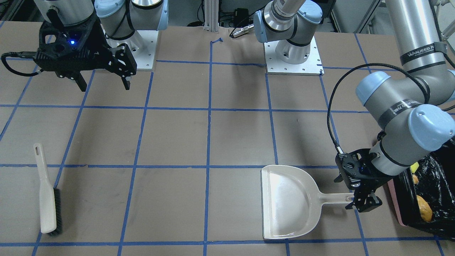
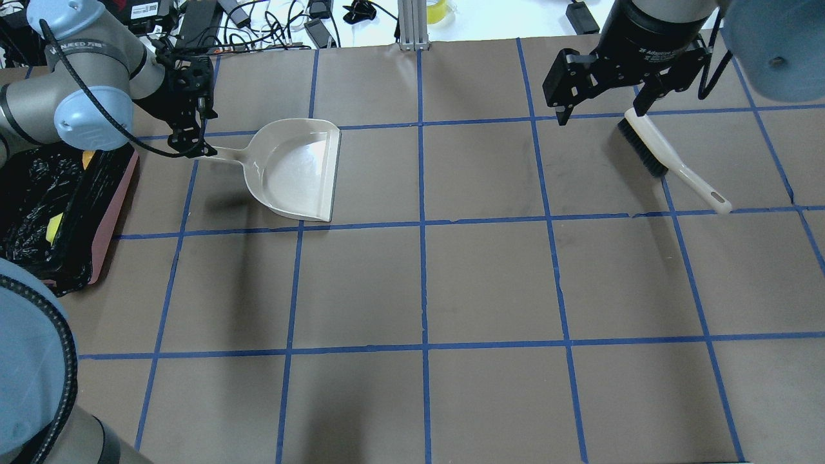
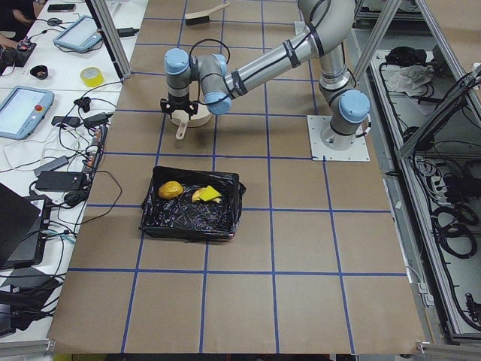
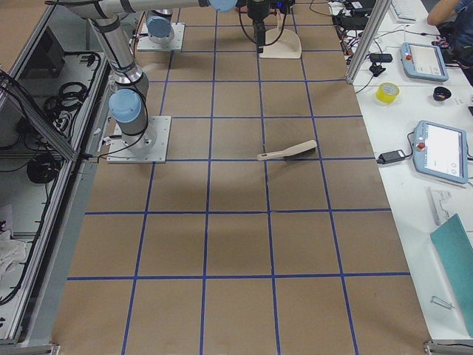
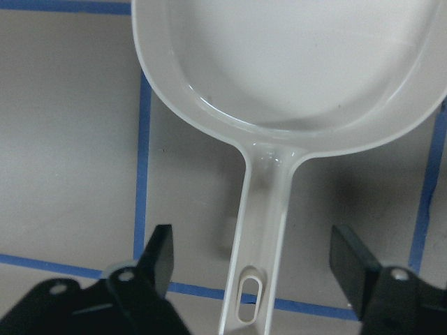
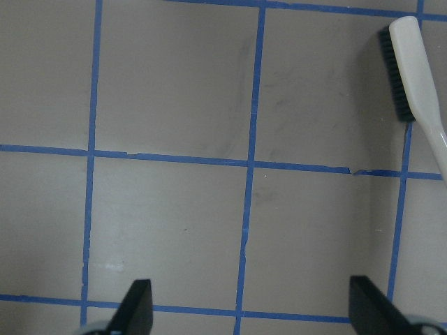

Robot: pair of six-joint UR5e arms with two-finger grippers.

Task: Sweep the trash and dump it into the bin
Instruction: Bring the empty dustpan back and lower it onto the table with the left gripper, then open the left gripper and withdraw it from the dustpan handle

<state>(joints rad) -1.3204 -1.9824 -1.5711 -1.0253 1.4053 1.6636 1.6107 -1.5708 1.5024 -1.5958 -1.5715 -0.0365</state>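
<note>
Left pincer, spread, hovers above the dustpan handle, likely done with it since trash lies in the bin; right pincer spread, idle.

2 silver arms, blue joint caps, black claws

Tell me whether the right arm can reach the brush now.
Probably yes. The brush lies flat with nothing over or against it, and the right pincer hangs open and empty nearby.

Left gripper above dustpan handle's end; bin holds trash, perhaps 3 pieces.
</note>
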